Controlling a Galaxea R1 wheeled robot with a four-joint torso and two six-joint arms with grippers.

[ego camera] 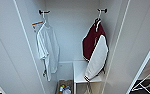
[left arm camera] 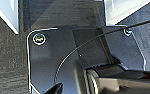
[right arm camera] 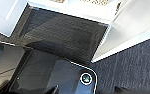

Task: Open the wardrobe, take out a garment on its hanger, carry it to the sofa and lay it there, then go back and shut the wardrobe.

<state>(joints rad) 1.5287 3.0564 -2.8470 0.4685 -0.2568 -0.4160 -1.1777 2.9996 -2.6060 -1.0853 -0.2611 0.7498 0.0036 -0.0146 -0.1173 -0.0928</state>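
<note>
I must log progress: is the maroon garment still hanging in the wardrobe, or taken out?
Still hanging inside. The maroon garment hangs on its hanger from a black peg within the open wardrobe.

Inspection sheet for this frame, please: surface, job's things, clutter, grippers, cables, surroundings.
Surface: white shelf low inside the wardrobe, garment's lower edge hanging in front of it.
Job's things: wardrobe open; maroon garment on its white hanger from the right black peg.
Clutter: white T-shirt on the left peg; small colourful items on the wardrobe floor.
Grippers: fingers cannot be made out.
Cables: thin dark cable across the left wrist plate.
Surroundings: dark carpet.
</note>
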